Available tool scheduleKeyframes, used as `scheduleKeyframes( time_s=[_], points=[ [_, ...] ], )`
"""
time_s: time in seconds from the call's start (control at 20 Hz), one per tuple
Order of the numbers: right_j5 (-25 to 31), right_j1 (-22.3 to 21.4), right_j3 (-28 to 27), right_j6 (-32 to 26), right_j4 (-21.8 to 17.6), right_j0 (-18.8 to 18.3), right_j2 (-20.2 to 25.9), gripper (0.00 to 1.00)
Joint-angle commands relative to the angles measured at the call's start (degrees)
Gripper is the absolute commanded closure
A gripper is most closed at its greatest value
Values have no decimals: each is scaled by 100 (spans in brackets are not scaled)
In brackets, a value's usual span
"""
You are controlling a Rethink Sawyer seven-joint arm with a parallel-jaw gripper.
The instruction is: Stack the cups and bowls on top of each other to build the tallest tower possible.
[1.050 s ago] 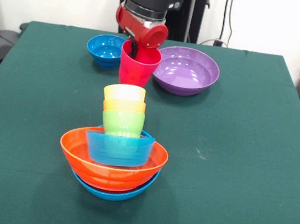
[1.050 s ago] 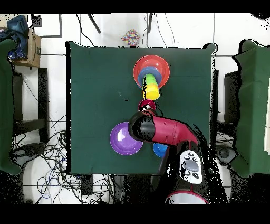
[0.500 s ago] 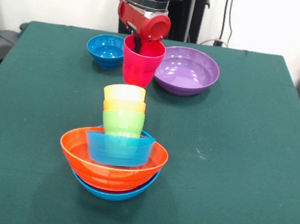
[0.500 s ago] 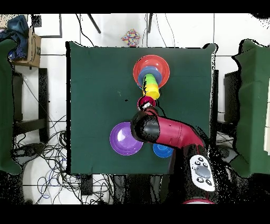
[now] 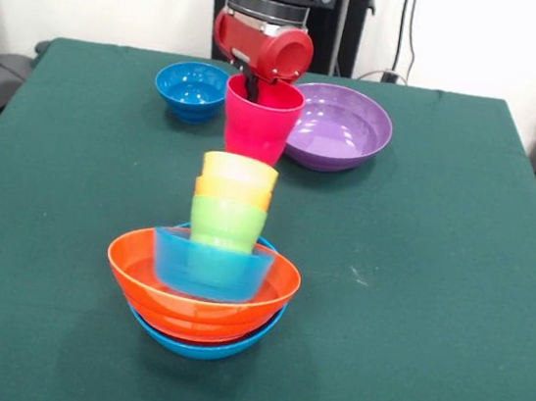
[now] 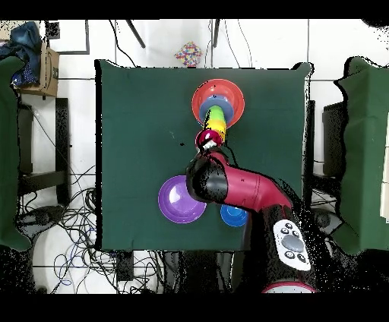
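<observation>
My gripper [image 5: 254, 84] is shut on the rim of the magenta-pink cup [image 5: 259, 118], which hangs upright above the table just behind the tower. The tower [image 5: 204, 281] has a light-blue bowl [image 5: 197, 346] at the base, orange bowls [image 5: 198, 300], a small light-blue bowl [image 5: 208, 266], then green [image 5: 227, 223], orange [image 5: 233, 192] and yellow [image 5: 239, 170] cups. These three cups lean to the right and look blurred. From above, the magenta-pink cup [image 6: 207, 139] sits right against the tower's [image 6: 218, 102] cup end, and the arm hides my gripper.
A small dark-blue bowl [image 5: 191, 89] and a large purple bowl [image 5: 335, 125] stand on the green table [image 5: 435, 282] behind the held cup. From above, the purple bowl [image 6: 181, 199] lies left of the arm and the dark-blue bowl [image 6: 234, 216] shows partly under it.
My gripper has risen and carried the magenta-pink cup towards the tower. The tower's green, orange and yellow cups, upright before, now lean to the right.
</observation>
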Motion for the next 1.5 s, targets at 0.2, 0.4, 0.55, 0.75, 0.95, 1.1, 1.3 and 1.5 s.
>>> scheduleKeyframes(
  time_s=[0.2,0.4,0.55,0.75,0.95,1.1,1.3,1.5],
  points=[
    [-759,407,365,722,1,-327,994,100],
    [-841,429,413,719,4,-403,1071,100],
    [-822,392,430,701,32,-343,1017,100],
    [-761,393,348,648,93,-157,747,100],
    [-685,437,144,586,171,220,225,100],
    [-677,476,30,576,239,521,-153,100],
    [-961,408,146,765,342,481,-75,100],
    [-1413,364,317,1034,455,519,-84,100]
  ],
)
